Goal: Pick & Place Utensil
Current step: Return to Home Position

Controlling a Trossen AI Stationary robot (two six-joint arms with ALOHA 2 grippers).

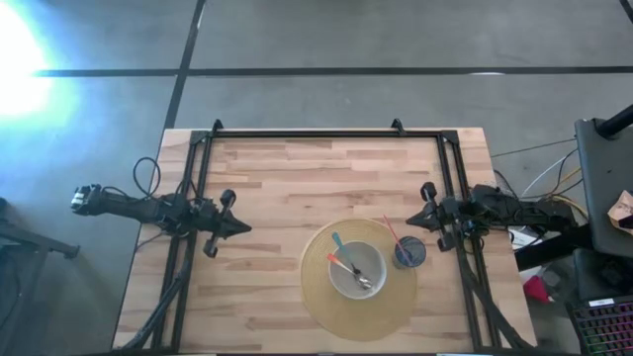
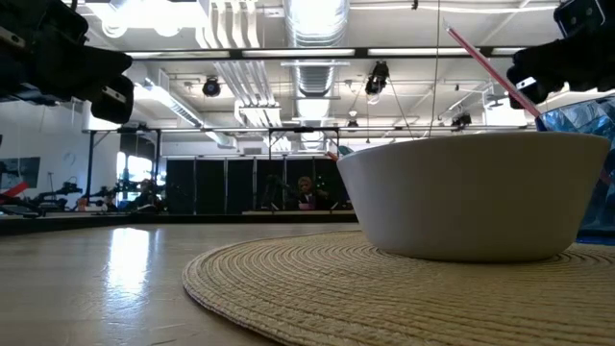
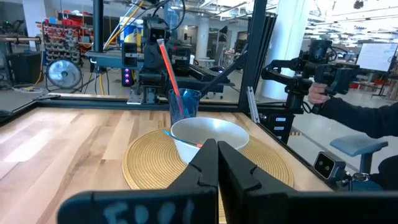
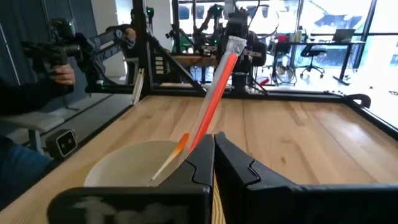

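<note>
A white bowl (image 1: 356, 272) stands on a round woven placemat (image 1: 326, 307) at the table's near right. In it lie a metal spoon (image 1: 361, 280) and utensils with orange and teal handles (image 1: 338, 247). A blue cup (image 1: 408, 255) with a red straw (image 1: 393, 229) stands at the bowl's right. My left gripper (image 1: 242, 227) is shut and empty at the table's left, pointing toward the bowl (image 3: 208, 134). My right gripper (image 1: 410, 220) is shut and empty, raised just far of the cup; the straw (image 4: 214, 93) rises beyond its fingertips.
A black frame (image 1: 326, 133) runs along the table's far, left and right sides. Bare wood lies between the left gripper and the placemat and across the far half. A person with a hand-held camera (image 3: 323, 68) stands beyond the table's near side.
</note>
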